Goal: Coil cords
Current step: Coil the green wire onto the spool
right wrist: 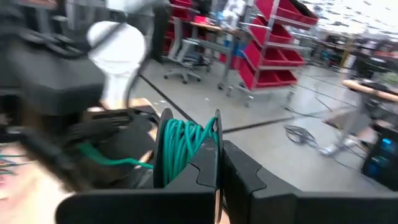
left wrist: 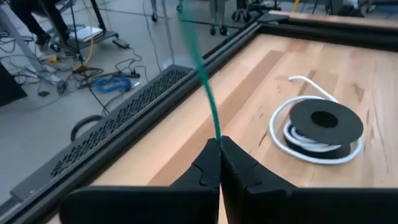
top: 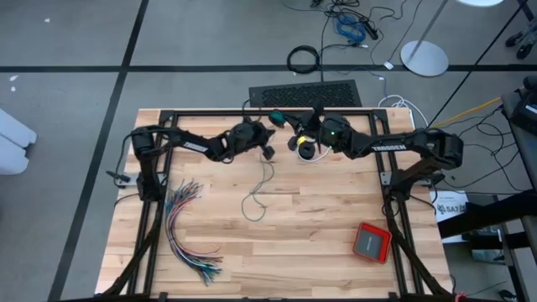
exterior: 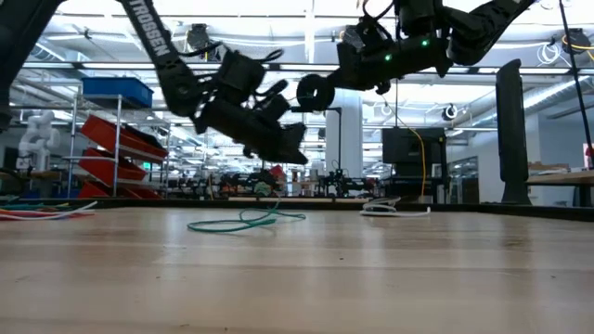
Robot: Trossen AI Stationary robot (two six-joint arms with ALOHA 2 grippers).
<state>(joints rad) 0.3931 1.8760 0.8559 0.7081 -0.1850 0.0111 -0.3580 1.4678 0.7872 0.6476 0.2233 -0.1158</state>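
Right now my left hand (left wrist: 219, 149) is clamped on the teal-green cord (left wrist: 208, 93), which runs taut toward my right hand (right wrist: 217, 155), pinched shut by its teal coil (right wrist: 180, 146), both above the desk (top: 319, 243).

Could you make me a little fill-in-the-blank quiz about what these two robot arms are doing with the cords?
1. The left gripper is shut on the ____-coloured cord.
2. The right gripper holds a wound ____ of that same cord.
3. The black spool with the white cord around it lies on the ____.
4. Seen from above, the many-coloured wires lie nearer the ____ arm.

Missing words: teal-green; coil; table; left
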